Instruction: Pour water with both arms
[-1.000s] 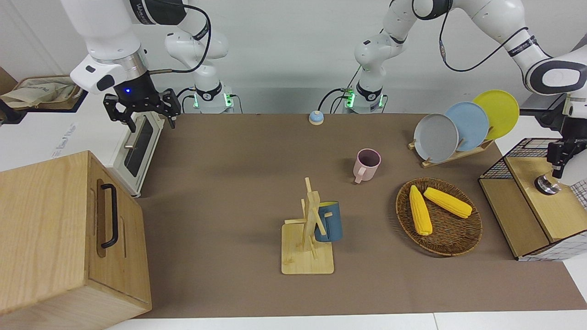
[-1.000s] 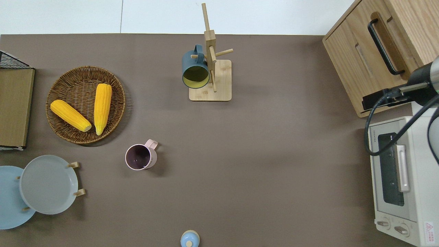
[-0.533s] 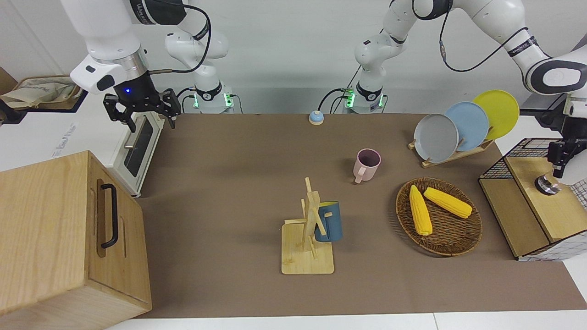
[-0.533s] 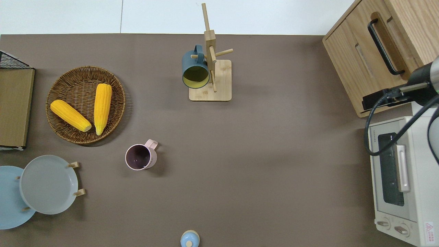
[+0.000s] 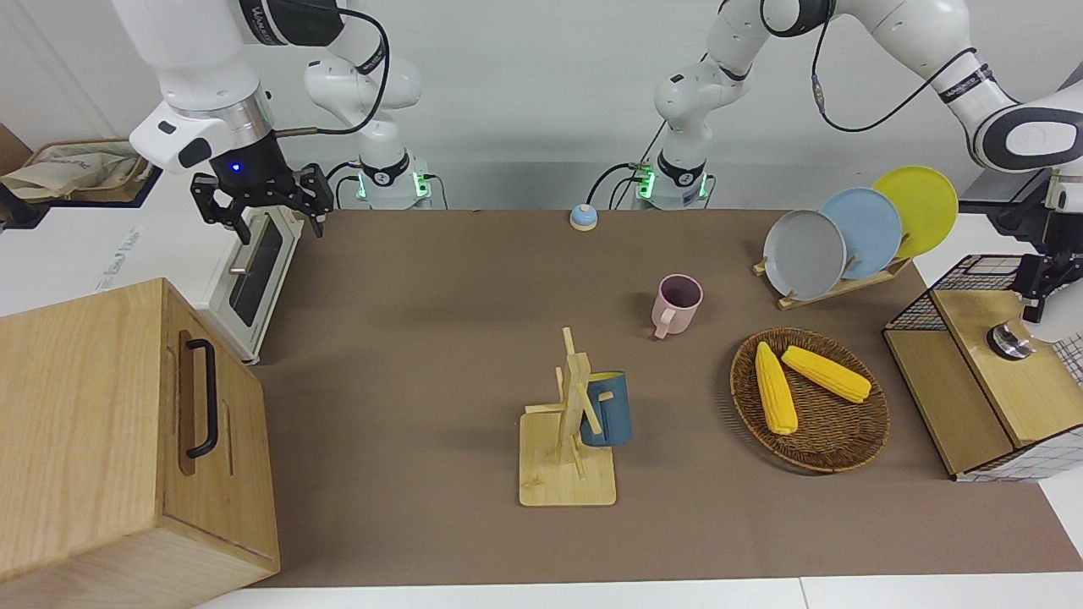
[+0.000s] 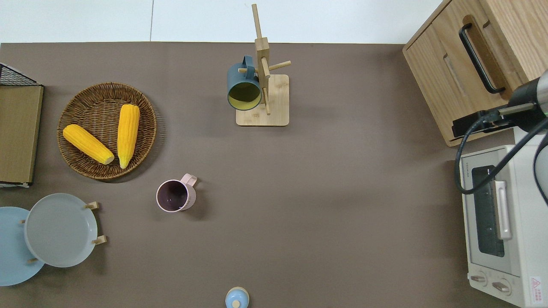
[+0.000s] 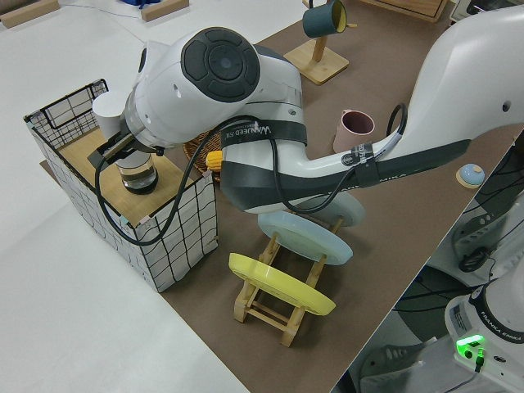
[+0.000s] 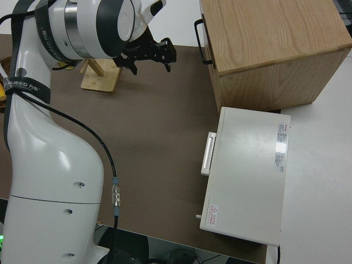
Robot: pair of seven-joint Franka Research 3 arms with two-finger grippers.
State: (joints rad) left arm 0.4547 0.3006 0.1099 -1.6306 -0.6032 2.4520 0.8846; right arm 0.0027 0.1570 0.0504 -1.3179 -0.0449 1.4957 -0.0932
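My left gripper (image 5: 1030, 309) is open at a white object with a round metal base (image 5: 1011, 340) that stands on the wooden shelf of a wire basket (image 5: 973, 279) at the left arm's end of the table. The object also shows in the left side view (image 7: 137, 173), where the arm hides most of the gripper. My right gripper (image 5: 261, 211) is open and empty in the air by the toaster oven (image 5: 254, 271); it also shows in the right side view (image 8: 152, 65). A pink mug (image 6: 173, 195) stands upright mid-table. A blue mug (image 6: 244, 87) hangs on a wooden mug tree (image 6: 265, 100).
A wicker basket (image 6: 143, 141) holds two corn cobs. A plate rack (image 5: 846, 283) with three plates stands nearer the robots. A wooden cabinet (image 6: 454, 77) and the toaster oven (image 6: 520, 265) fill the right arm's end. A small blue bell (image 6: 236, 298) sits near the robots' bases.
My left gripper has risen a little at the white object and opened fully. The object stays on the shelf. The right arm has hardly moved.
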